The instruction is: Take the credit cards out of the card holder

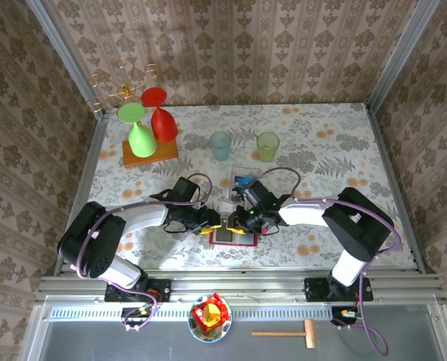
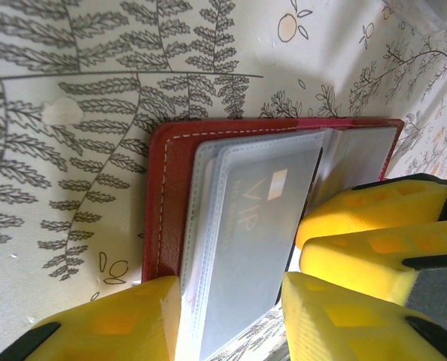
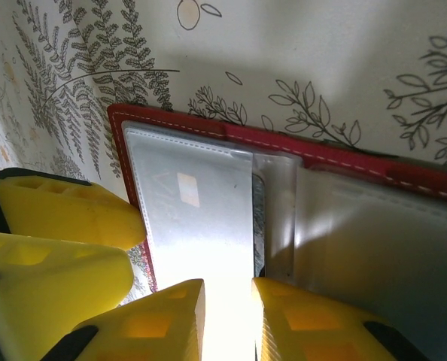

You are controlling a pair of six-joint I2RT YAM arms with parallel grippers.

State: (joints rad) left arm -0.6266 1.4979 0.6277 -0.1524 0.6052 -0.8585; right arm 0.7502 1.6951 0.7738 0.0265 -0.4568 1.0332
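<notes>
Top view: the open card holder [image 1: 232,236] lies flat on the table [image 1: 336,150] near its front edge, with its long axis running left-right. It sits between the left end effector [image 1: 214,224] and the right end effector [image 1: 239,222].
Left wrist: the left end effector is spread astride the clear pockets [image 2: 208,248], which hold a grey VIP card [image 2: 261,218].
Right wrist: the right end effector is narrowly parted around a pocket edge, and I cannot tell whether it is pinching.

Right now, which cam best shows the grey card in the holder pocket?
Left wrist: the grey card lies close up, its VIP print and chip readable through the clear pocket. Right wrist shows it washed out by glare, print faint. Top external is too far off to make it out inside the card holder.
</notes>
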